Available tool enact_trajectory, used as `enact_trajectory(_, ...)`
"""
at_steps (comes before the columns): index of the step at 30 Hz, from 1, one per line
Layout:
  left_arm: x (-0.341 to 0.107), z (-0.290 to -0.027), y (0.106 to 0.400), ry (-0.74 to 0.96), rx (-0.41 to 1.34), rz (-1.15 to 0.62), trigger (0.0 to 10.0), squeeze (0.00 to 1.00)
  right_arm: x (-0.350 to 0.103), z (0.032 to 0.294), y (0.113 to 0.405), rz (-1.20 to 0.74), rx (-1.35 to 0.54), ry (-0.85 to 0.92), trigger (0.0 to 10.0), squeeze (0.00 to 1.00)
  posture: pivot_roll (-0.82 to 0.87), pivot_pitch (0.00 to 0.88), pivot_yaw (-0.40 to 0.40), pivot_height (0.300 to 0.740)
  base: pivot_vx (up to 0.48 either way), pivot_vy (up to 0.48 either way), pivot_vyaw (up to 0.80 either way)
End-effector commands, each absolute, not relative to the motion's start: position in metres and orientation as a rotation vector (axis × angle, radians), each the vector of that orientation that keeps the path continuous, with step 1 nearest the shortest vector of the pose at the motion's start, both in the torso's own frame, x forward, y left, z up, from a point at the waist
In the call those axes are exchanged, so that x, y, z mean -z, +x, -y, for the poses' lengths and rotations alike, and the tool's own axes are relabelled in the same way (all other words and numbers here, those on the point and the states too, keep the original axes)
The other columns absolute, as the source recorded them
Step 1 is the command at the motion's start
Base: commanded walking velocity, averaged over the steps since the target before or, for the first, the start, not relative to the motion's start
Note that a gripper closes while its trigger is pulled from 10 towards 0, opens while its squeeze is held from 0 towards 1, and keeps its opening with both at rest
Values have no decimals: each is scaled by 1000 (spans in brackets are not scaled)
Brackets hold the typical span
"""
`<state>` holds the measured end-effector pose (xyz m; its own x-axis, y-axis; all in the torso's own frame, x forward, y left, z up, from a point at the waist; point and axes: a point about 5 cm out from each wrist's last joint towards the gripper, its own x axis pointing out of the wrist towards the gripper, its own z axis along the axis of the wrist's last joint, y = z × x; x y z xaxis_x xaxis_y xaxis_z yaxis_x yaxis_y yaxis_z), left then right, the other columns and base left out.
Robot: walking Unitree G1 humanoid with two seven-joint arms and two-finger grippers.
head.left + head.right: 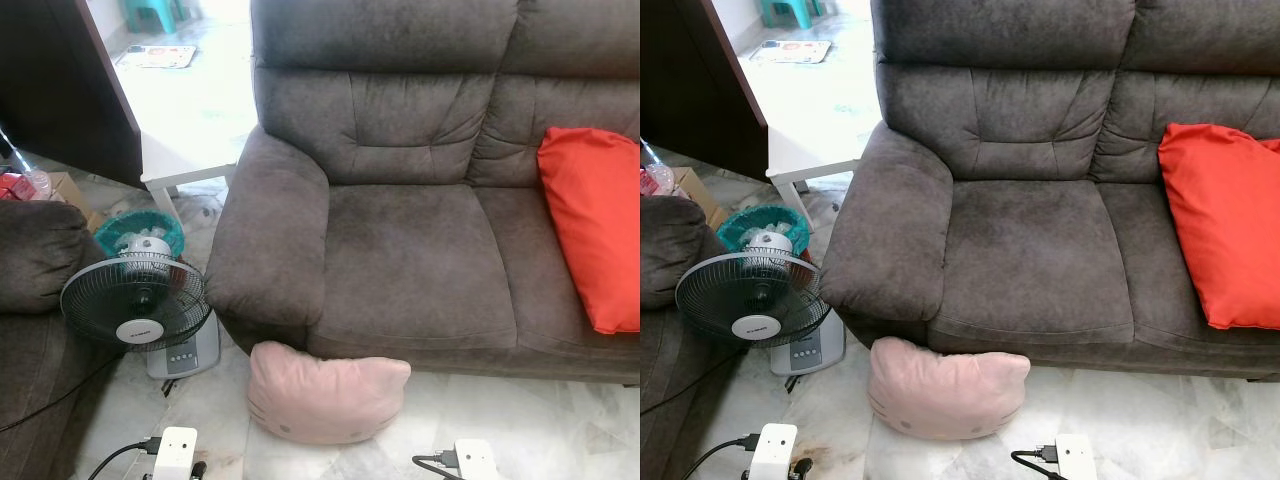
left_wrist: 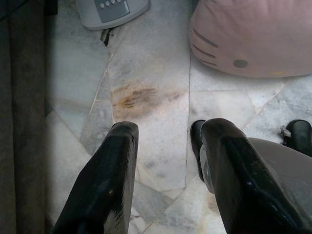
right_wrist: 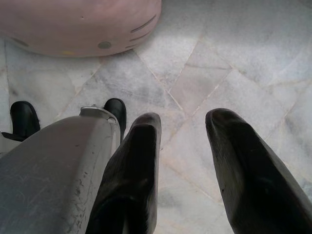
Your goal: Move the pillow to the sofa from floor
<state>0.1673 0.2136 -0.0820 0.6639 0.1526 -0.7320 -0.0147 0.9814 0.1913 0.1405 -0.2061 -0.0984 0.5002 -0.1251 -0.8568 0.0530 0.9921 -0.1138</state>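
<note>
Sofa (image 1: pixel 420 250): dark brown, suede-like, filling most of the head views; the seat cushion straight above the pillow is bare and makes the natural landing spot.
Marble floor (image 2: pixel 146 97): pale tiles with a rust-coloured stain ahead of the left claw.
Red cushion (image 1: pixel 1225 220): leans on the sofa's right-hand seat, well apart from the bare seat, so it need not be disturbed.
Pink cat-face pillow (image 1: pixel 325 395): lies on the floor, pressed against the sofa's front edge just below the armrest corner, face side toward the robot.
Table fan (image 1: pixel 140 305): stands on the floor just beside the pillow on the robot's left, its cord trailing across the tiles; I judge it the main thing to avoid knocking.
Left claw (image 2: pixel 168 170): fingers spread, holding nothing, well above the floor, short of the pillow.
Right claw (image 3: pixel 183 165): fingers likewise spread and empty, near the pillow's other end.
Step in hand: approach and grasp, not yet begun.
How to do it well: bring both claws in from either side, squeeze the soft body between them rather than pinching one ear, lift clear of the seat's front edge, then carry forward and set down on the bare cushion.
</note>
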Motion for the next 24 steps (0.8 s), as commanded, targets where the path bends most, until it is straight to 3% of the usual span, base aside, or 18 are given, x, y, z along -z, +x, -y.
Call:
enact_trajectory(1,85,-215,160,168,-113,-870,10000,0,100,206,135,-1055,114,-65,10000,0,149,81,-13,740,0,0,0)
enact_trajectory(24,85,-216,160,167,-115,-869,10000,0,100,205,135,-1055,113,-63,10000,0,150,85,-12,740,0,0,0)
